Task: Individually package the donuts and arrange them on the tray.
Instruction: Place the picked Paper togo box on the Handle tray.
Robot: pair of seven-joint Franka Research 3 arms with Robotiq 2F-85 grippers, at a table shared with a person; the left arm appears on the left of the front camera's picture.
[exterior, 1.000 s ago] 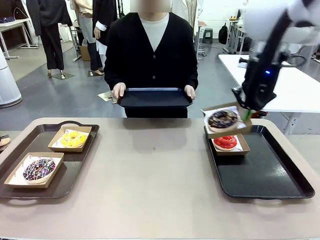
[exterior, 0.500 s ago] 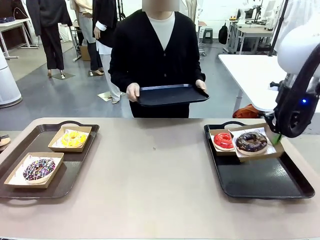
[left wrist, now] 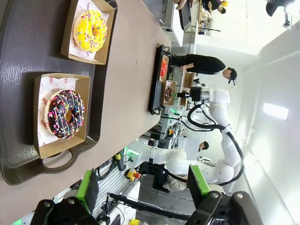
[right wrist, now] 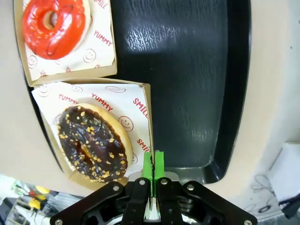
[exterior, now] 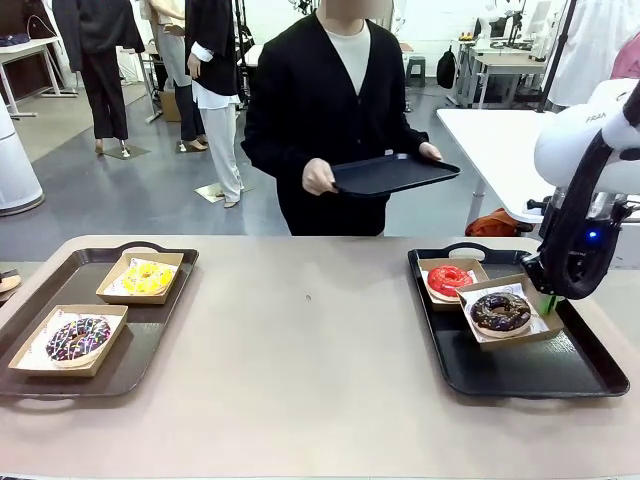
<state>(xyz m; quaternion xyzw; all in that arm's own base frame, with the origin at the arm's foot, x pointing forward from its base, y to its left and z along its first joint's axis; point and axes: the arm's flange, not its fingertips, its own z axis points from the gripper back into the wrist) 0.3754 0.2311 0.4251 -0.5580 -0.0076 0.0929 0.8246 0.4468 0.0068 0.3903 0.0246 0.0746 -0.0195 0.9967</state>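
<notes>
On the black tray at the right, the red-iced donut lies in a paper-lined box. Beside it is the chocolate-iced donut in its box. My right gripper is shut on that box's rim. The box is low over the tray; I cannot tell if it rests flat. On the brown tray at the left, the yellow donut and the dark sprinkled donut lie boxed. My left gripper hangs open off to the side.
A person stands across the table, holding an empty black tray tilted in both hands. Bare tabletop lies between the two trays. The near half of the right tray is free.
My right gripper carried the chocolate donut's box from above the red donut's box, rightward and down onto the tray beside it. The person stepped right with their tray.
</notes>
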